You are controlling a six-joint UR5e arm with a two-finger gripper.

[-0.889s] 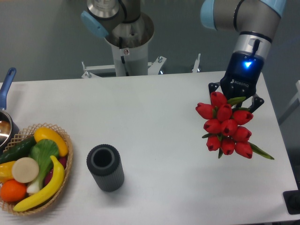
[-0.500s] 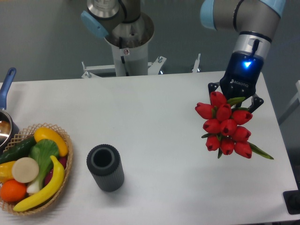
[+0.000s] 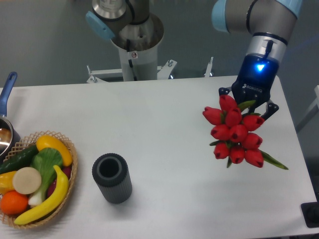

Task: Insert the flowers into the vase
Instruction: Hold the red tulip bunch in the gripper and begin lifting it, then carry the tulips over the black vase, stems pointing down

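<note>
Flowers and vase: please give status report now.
Gripper shut on flowers, held above table at right. Vase upright, mouth empty, front left. Nothing standing between them; fruit basket beside vase.

One fixed camera here, set high at the front of the table [image 3: 164, 119] and tilted steeply down, facing the arm's base [image 3: 134, 45] at the far edge. It's a medium-close view: the tabletop fills nearly the whole width, with the left edge cut off through the basket [image 3: 70, 164] and a pot [image 3: 5, 134], and the near right corner just inside the picture. Above the far edge, only a strip of grey wall shows. The arm's upper links run out of the top. There's no second view to compare against.
</note>
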